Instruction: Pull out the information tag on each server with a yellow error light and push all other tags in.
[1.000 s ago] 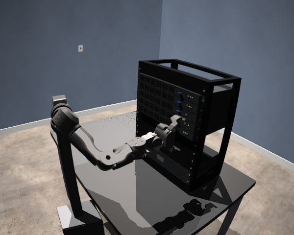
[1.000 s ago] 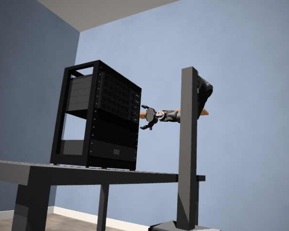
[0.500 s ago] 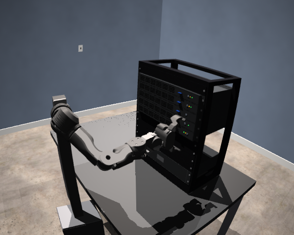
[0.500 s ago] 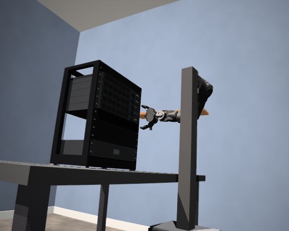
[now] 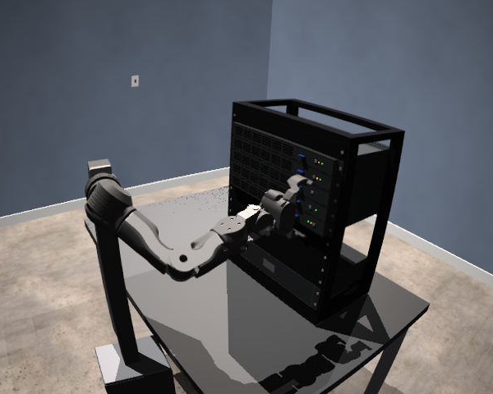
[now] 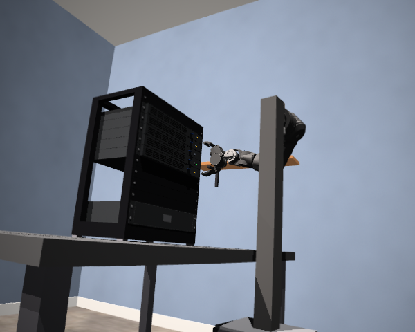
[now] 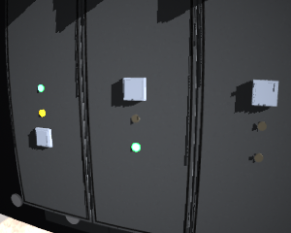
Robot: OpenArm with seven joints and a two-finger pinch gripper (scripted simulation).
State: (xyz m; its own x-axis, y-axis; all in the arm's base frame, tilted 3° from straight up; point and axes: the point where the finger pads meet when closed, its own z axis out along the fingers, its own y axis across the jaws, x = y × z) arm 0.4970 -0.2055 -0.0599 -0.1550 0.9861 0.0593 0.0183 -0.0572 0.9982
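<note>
The black server rack stands on the dark table and also shows in the exterior view. Its servers carry blue information tags and small lights at the right end. The second server from the top and the bottom server show a yellow light beside a green one. My gripper is open and empty, just in front of the middle servers' right end. The wrist view shows three panels side by side. The left one has a green and a yellow light and a white button. The middle one has a white button and a green light. The right one has a white button and dark lights.
My arm's post stands at the table's near edge. A blank panel fills the rack's lower part. An orange shelf hangs on the wall behind my arm.
</note>
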